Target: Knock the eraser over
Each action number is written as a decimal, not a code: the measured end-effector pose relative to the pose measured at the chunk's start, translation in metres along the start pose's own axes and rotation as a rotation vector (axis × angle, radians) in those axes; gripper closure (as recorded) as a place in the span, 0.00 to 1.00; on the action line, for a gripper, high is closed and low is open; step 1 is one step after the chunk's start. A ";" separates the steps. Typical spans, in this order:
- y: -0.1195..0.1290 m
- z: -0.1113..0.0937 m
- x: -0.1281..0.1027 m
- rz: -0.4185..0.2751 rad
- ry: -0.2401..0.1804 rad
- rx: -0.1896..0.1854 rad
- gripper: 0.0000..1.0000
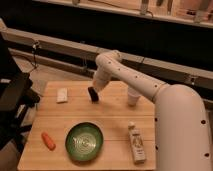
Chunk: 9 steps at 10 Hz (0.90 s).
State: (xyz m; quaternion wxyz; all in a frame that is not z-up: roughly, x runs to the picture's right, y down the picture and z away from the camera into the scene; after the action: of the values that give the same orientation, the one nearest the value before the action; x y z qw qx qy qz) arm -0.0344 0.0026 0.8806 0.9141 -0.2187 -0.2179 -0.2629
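Note:
The eraser [93, 94] is a small black block standing on the wooden table [115, 117], right of the flat white pad [62, 95] and beyond the green plate [84, 141]. My white arm reaches in from the right. My gripper [96, 85] is just above and behind the eraser, at its top; whether it touches is unclear.
An orange carrot [48, 140] lies at the front left. A white bottle [135, 143] lies at the front right. A white cup [133, 96] stands under my arm at the back right. A dark chair [12, 95] stands left of the table.

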 end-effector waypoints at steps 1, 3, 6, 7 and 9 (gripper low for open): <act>0.000 0.000 0.000 -0.001 0.000 0.001 1.00; -0.001 0.001 0.000 -0.003 0.000 0.003 1.00; -0.002 0.002 0.001 -0.006 0.000 0.005 1.00; -0.003 0.002 0.000 -0.008 0.000 0.006 1.00; -0.004 0.003 0.000 -0.010 0.000 0.008 1.00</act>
State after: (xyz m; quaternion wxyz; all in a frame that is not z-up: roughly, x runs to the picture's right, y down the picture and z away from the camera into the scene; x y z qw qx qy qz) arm -0.0373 0.0009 0.8840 0.9136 -0.2140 -0.2200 -0.2668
